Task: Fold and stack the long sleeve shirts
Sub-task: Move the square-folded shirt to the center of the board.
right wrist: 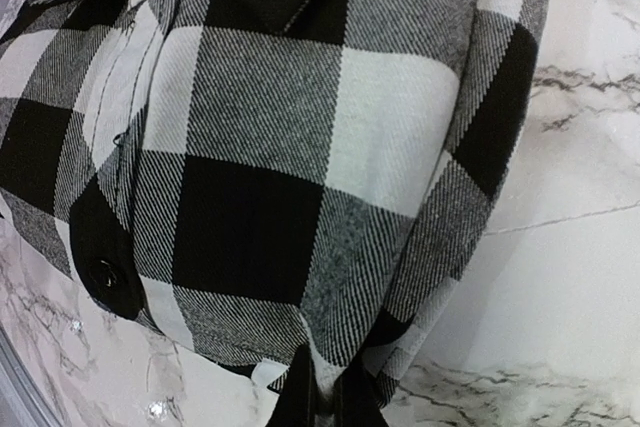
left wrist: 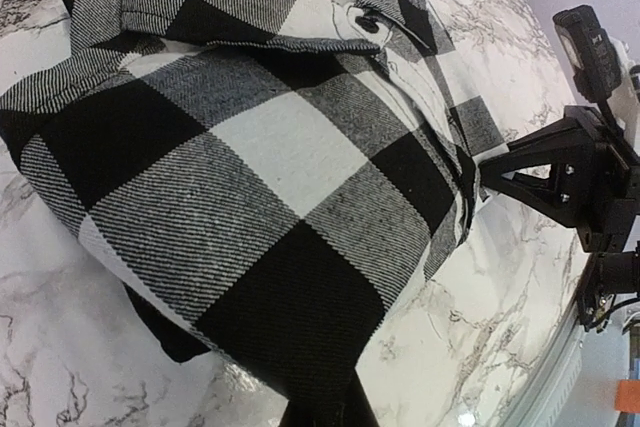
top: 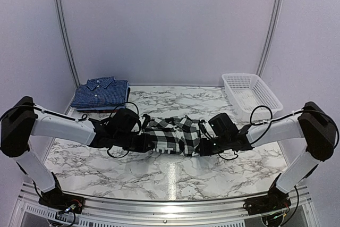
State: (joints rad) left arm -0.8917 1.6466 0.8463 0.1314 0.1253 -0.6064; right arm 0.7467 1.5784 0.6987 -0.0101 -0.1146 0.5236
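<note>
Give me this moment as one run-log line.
phase: grasp | left gripper: shut on checked shirt, left edge | right gripper: shut on its right edge | blue shirt: folded, far-left corner | basket: far right

Soft, even light comes from above. A bright streak shines on the tabletop (top: 171, 176) near its front edge. The top view bends a bit at its sides. Wrist views are sharp on the checked shirt (left wrist: 250, 167), with dark shadow under it.

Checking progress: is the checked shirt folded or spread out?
Folded: the checked shirt is a compact bundle, its edges doubled under, collar showing.
</note>
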